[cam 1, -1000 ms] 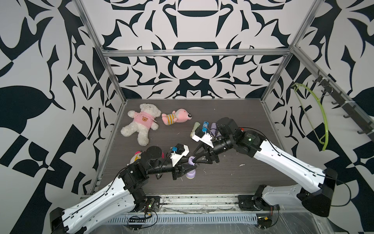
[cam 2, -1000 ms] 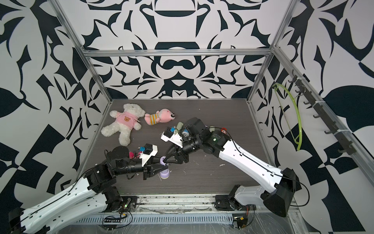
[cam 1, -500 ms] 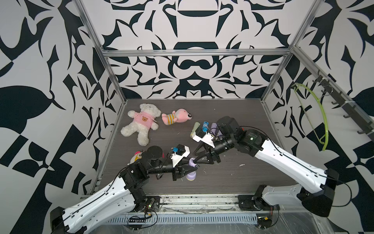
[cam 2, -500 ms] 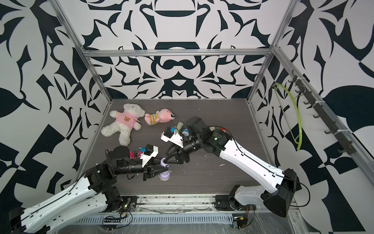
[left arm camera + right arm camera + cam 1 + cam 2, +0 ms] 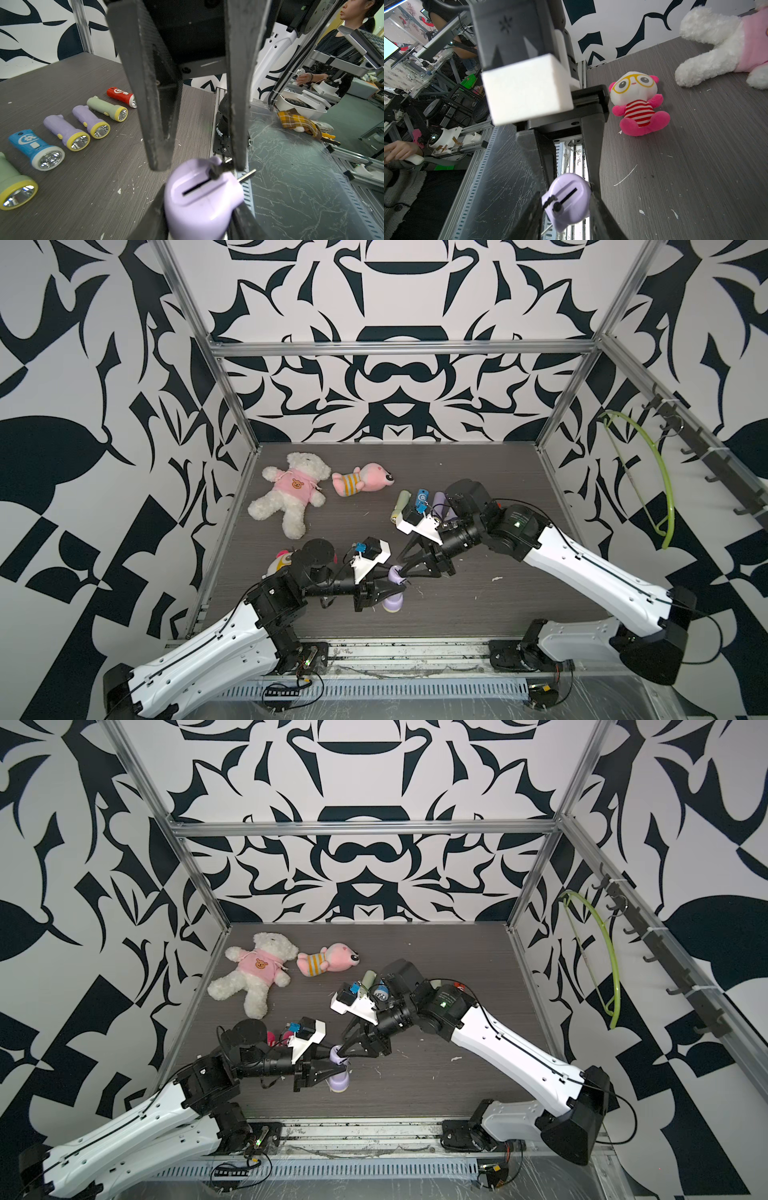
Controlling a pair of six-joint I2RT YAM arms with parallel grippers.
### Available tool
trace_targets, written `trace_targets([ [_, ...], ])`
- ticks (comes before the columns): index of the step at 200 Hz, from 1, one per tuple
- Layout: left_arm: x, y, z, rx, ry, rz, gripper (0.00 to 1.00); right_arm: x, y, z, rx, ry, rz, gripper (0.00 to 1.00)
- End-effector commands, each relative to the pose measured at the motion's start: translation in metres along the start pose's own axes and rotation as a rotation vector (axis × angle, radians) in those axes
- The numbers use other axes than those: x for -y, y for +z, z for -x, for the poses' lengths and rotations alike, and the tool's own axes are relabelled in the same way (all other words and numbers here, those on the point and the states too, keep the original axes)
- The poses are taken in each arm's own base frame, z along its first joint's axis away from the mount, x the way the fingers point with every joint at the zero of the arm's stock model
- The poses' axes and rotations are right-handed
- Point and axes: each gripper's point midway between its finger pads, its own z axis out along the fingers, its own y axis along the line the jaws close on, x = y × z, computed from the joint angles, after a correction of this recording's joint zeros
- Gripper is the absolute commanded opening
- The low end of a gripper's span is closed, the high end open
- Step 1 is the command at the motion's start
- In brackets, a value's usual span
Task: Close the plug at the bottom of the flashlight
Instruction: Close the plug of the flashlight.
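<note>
A lilac flashlight (image 5: 392, 596) is held head down in the air near the table's front edge, its bottom end up. My left gripper (image 5: 386, 587) is shut on its body; in the left wrist view the flashlight (image 5: 201, 199) fills the jaws of the left gripper (image 5: 197, 220). The plug (image 5: 216, 171) is a black hinged piece whose metal prongs stick out sideways past the slot. My right gripper (image 5: 566, 193) comes down from the far right and stands open astride the bottom end (image 5: 569, 199). One of its fingers (image 5: 598, 207) touches the shell; the other (image 5: 532, 214) is just beside the plug (image 5: 556, 206).
Several other flashlights (image 5: 79, 133) lie in a row on the table behind my right arm. A white bear (image 5: 291, 489) and a pink plush (image 5: 361, 479) lie at the far left. A small doll with yellow glasses (image 5: 635, 104) sits by my left arm. The metal front rail (image 5: 374, 649) is close.
The right gripper's jaws have drawn in a little around the flashlight's bottom end. The left gripper and the flashlight have stayed put.
</note>
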Motion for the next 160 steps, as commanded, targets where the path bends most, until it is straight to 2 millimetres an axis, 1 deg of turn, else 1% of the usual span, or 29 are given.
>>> trace_targets([
  [1, 0.0096, -0.0056, 0.0259, 0.061, 0.043, -0.034, 0.08, -0.0066, -0.0031, 0.0087, 0.018, -0.045, 0.017, 0.39],
  [44, 0.012, -0.0039, 0.0277, 0.056, 0.041, -0.054, 0.08, -0.0043, 0.0005, 0.0079, 0.011, -0.039, 0.03, 0.39],
  [61, 0.0134, -0.0044, 0.0292, 0.059, 0.043, -0.06, 0.08, -0.0035, 0.0017, 0.0068, 0.007, -0.039, 0.035, 0.37],
  [110, 0.0159, -0.0055, 0.031, 0.06, 0.047, -0.071, 0.08, -0.0059, -0.0024, 0.0082, 0.019, -0.05, 0.052, 0.34],
  [144, 0.0147, -0.0051, 0.0291, 0.054, 0.044, -0.068, 0.08, -0.0113, -0.0058, 0.0063, 0.017, -0.05, 0.077, 0.37],
  [160, 0.0137, -0.0054, 0.03, 0.056, 0.041, -0.062, 0.08, -0.0108, -0.0055, 0.0046, 0.011, -0.045, 0.079, 0.38],
])
